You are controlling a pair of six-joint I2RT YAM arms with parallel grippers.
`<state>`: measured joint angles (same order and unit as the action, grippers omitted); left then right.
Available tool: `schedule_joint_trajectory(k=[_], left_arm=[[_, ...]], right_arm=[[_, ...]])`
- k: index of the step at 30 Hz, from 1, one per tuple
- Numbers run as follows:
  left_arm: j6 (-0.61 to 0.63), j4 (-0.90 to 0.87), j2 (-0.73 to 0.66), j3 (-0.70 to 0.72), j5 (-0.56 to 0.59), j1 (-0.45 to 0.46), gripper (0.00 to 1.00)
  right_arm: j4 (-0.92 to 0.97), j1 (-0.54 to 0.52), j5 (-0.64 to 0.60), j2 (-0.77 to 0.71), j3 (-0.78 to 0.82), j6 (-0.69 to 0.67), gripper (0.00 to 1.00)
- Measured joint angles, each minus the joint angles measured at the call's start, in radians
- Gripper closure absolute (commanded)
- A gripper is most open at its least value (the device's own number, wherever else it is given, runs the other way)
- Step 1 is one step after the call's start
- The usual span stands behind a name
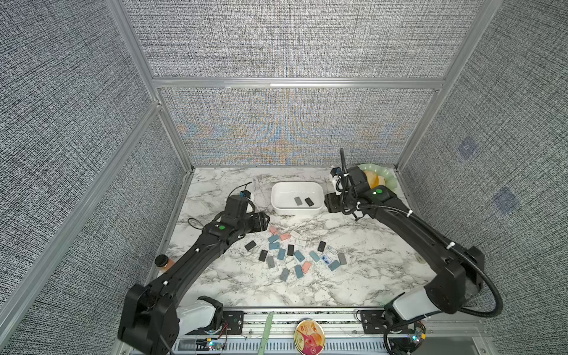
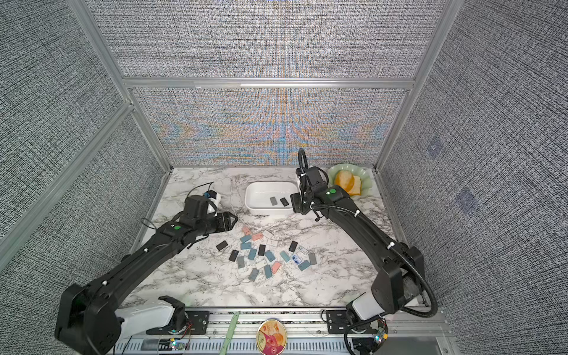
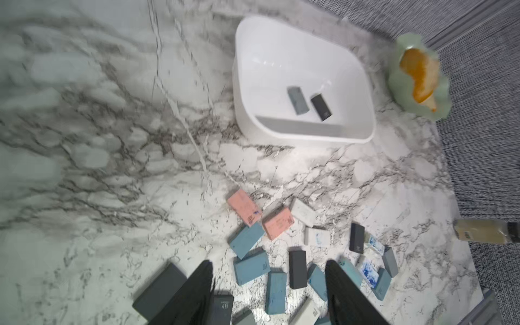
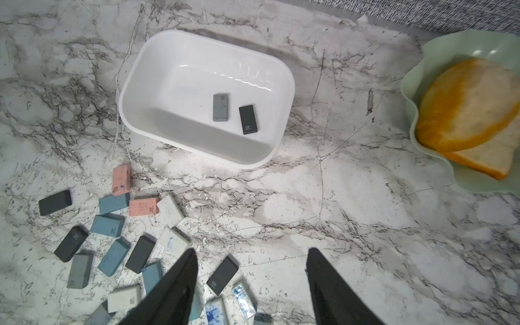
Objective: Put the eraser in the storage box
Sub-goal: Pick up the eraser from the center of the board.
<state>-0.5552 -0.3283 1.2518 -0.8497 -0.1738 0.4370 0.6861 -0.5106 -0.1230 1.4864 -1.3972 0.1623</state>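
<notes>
I read this as the reach for another eraser. Two already lie in the storage box [image 4: 174,92]: a grey eraser [image 4: 220,107] and a black eraser [image 4: 248,119], side by side on its floor. The loose erasers [image 1: 290,249] lie scattered on the surface [image 4: 337,197], a little in front of the box.

My left tool [image 3: 268,263] hangs over the edge of that scatter on its own arm's side, jaws apart and grasping nothing. Blue and black pieces show on the surface below the gap. My right tool [image 4: 251,250] is moving just beside the box's right end, also released and empty.

Next, I judge, I must choose a piece that stands clear of its neighbours. Then I line the jaws across its narrow sides and come down without nudging the ones that touch.
</notes>
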Motion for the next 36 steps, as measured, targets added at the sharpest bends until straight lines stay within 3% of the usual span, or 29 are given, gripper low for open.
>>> schedule_joint_trajectory(k=[8, 19, 36], left_arm=[[-0.206, -0.005, 0.175, -0.039, 0.096, 0.046, 0.36], [-0.343, -0.114, 0.538, -0.311, 0.157, 0.111, 0.39], [-0.415, -0.166, 0.628, -0.332, 0.200, 0.130, 0.44]], right_arm=[[-0.018, 0.002, -0.103, -0.174, 0.116, -0.016, 0.34], [-0.044, 0.039, -0.148, -0.310, 0.242, -0.030, 0.33], [-0.045, 0.074, -0.148, -0.361, 0.287, -0.031, 0.33]])
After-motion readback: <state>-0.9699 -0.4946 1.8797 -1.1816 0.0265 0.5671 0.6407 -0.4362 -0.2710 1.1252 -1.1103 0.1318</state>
